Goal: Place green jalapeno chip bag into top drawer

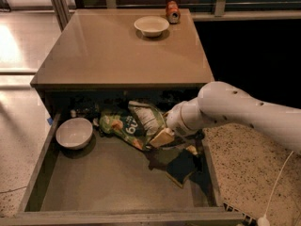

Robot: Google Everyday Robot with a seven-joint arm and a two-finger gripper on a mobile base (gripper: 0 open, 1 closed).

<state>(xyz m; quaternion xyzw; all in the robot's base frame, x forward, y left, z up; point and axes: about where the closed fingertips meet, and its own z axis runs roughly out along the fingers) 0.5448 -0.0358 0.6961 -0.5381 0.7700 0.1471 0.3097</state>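
Camera view: tool (pixel 162 136) low inside top drawer (pixel 42 173), touching green jalapeno chip bag (pixel 146 116); cannot tell whether it is clamped or open; bag overlaps light-green bag (pixel 117 125) near drawer back; risk: bag catches under surface (pixel 117 55) edge, or clings to tool and lifts out.

The white arm (pixel 244 112) comes in from three o'clock, wrist (pixel 186 119) angled down toward eight, gripper (pixel 162 136) just off centre at five o'clock.
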